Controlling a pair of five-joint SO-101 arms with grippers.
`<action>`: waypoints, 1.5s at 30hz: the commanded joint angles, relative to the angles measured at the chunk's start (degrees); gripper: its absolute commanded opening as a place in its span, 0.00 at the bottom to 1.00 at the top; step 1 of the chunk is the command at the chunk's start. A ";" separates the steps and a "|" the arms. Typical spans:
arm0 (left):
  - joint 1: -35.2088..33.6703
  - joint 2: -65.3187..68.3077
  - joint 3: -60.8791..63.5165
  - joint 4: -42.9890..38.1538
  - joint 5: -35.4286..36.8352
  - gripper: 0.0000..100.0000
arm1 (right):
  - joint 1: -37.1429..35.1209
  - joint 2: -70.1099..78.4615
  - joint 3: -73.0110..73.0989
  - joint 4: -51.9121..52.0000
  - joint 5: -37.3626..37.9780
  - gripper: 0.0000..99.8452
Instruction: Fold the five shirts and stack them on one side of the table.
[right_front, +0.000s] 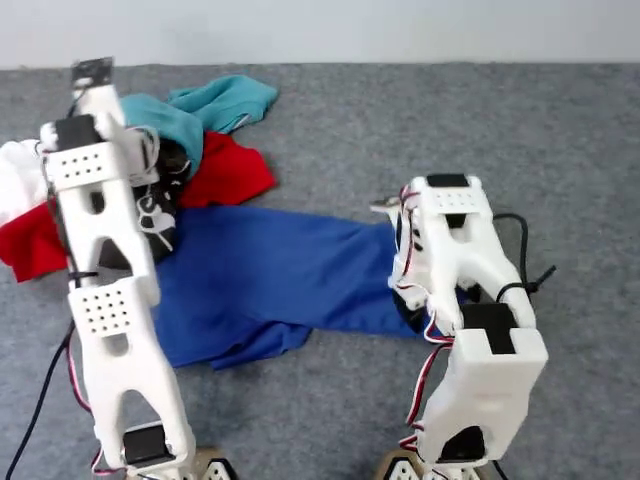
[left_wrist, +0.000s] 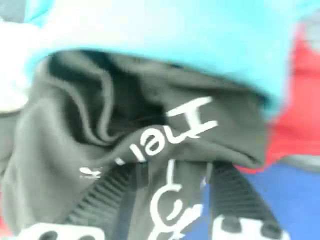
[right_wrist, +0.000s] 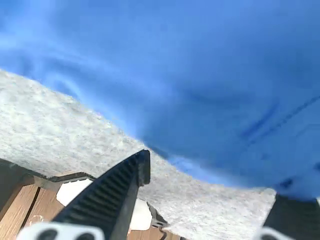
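Now the blue shirt (right_front: 260, 280) lies spread out, unfolded, across the middle of the table (right_front: 420, 120), with one end under the right arm. The right gripper (right_wrist: 215, 180) sits low at that end, fingers wide apart, their tips at the shirt's hem. Toward the far left corner the other four are heaped together. The teal shirt (right_front: 215, 105) is farthest back, the red shirt (right_front: 225, 170) touches the blue one, the white shirt (right_front: 20, 175) is at the left edge, and the black shirt (left_wrist: 75, 150) is in their midst. The left gripper (left_wrist: 177, 170) is down on the black shirt, fingers apart with its cloth bunched between them.
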 joint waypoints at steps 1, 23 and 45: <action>5.19 -8.53 1.10 1.58 0.70 0.20 | -0.57 -2.15 -4.13 2.51 0.26 0.39; 16.09 -30.86 38.20 1.49 0.18 0.20 | 1.36 -2.15 15.30 -17.98 0.44 0.04; 16.00 -30.59 44.62 1.49 0.09 0.20 | 21.58 -2.77 13.45 -14.81 5.19 0.01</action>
